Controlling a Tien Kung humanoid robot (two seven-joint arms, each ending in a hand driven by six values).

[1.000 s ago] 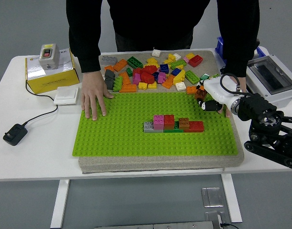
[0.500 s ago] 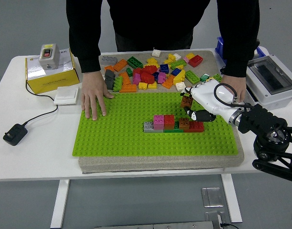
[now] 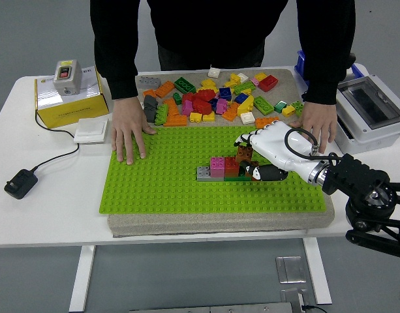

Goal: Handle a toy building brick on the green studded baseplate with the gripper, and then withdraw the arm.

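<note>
1. A white table (image 3: 49, 222) stands on a grey floor, with a green studded baseplate (image 3: 167, 182) lying on a beige mat.
2. On the far left sits a yellow box (image 3: 69, 104); its white label carries print too small to read. On top of it is a grey switch box (image 3: 66, 76). A white pad (image 3: 91, 130) lies beside the yellow box, and a black plug (image 3: 19, 183) trails a cable nearer us.
3. Compared with a second ago, the right hand (image 3: 255, 160) has swung in from the baseplate's right edge to the middle, and now sits right over the short brick row (image 3: 219, 169).
4. Its white fingers (image 3: 255, 138) are curled round a small brown brick (image 3: 245, 152), held just above the row's right end. The red bricks there are now covered by the hand.
5. How firmly the brick is pinched is hard to make out; dark fingertips hide its lower half.
6. A person stands at the far side, head cut off by the frame. One hand (image 3: 129, 130) presses flat on the baseplate's far left corner; the other hand (image 3: 319, 127) rests at its far right.
7. Loose bricks (image 3: 209, 98) lie heaped beyond the baseplate.
8. At the right edge, a grey lidded box (image 3: 372, 107) is partly cut off.
</note>
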